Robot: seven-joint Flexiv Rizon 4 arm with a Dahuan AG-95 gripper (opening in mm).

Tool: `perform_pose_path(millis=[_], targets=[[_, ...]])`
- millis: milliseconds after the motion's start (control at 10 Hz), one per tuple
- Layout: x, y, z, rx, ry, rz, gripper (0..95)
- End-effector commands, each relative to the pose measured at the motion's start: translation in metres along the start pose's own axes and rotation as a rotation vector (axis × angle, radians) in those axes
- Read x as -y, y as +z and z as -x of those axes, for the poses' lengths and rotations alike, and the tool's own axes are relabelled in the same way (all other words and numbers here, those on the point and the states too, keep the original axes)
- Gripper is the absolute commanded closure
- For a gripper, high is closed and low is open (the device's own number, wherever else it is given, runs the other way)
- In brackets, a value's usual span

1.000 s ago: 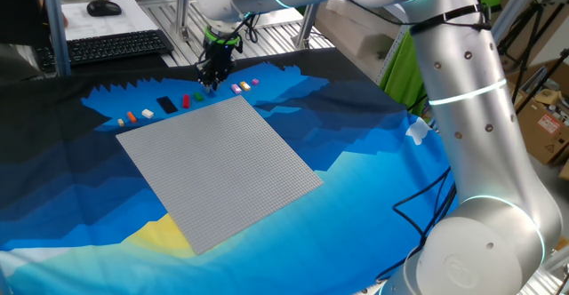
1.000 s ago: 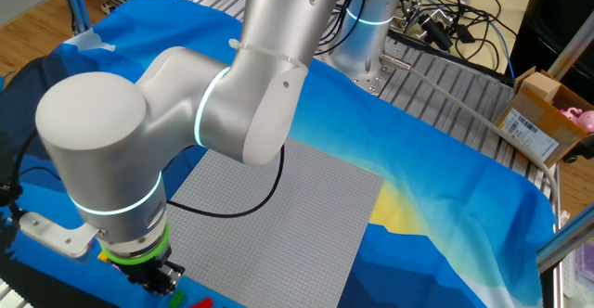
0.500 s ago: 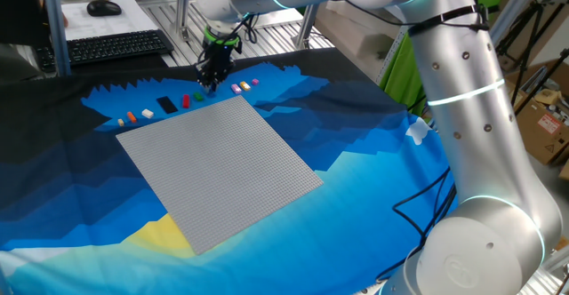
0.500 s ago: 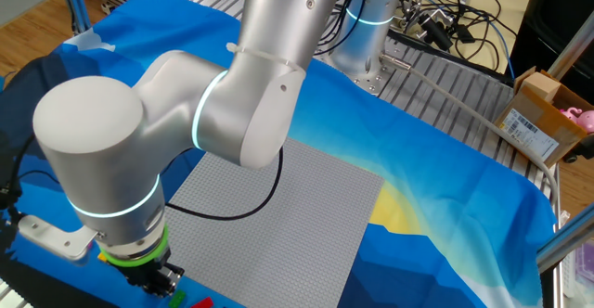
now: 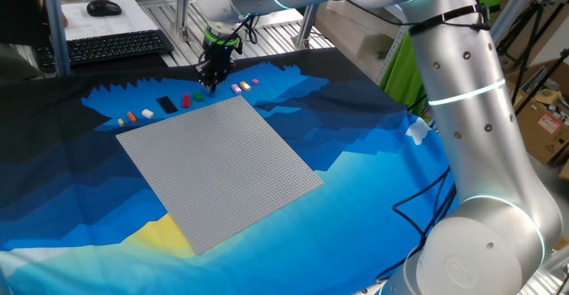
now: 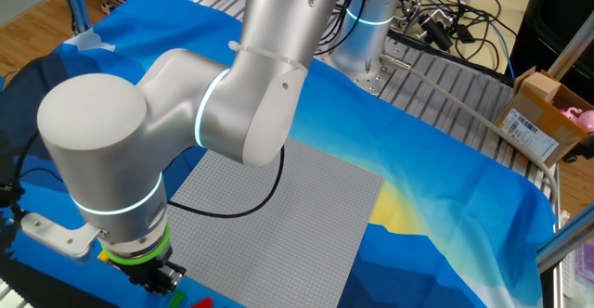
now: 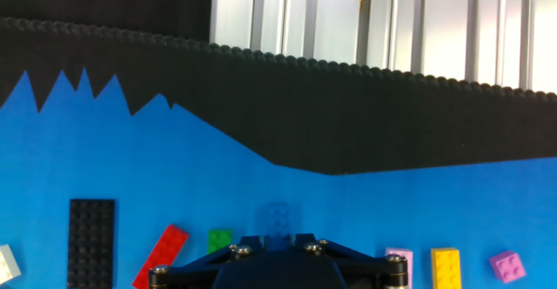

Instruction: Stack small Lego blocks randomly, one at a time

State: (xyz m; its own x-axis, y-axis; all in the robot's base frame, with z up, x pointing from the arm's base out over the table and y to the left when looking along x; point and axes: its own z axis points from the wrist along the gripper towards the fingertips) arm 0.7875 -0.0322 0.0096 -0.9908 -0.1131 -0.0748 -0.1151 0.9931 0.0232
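We see the claw [image 5: 212, 85] unmoved over the blue brick [image 7: 278, 217]; whether it pinches, we cannot tell.

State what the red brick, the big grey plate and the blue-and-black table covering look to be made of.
Red brick: likely glossy moulded plastic; round studs, saturated colour.
Grey plate: probably matte plastic; a thin, rigid sheet with a fine, even stud grid.
Table covering: apparently printed fabric; soft creases and folds show, little shine.
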Motion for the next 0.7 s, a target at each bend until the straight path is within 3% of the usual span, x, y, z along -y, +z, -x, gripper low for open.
perform_pose_path(millis=[100,300,400,500,700], targets=[[-0.002,-0.008,-0.001,-0.013,0.015,-0.002,95.0],[-0.003,-0.027,-0.004,-0.027,0.035,-0.003,95.0],[-0.003,-0.036,-0.013,-0.044,0.030,-0.005,95.0],[-0.005,-0.039,-0.020,-0.043,0.026,-0.004,95.0],[-0.015,-0.039,-0.050,-0.040,0.034,-0.007,95.0]])
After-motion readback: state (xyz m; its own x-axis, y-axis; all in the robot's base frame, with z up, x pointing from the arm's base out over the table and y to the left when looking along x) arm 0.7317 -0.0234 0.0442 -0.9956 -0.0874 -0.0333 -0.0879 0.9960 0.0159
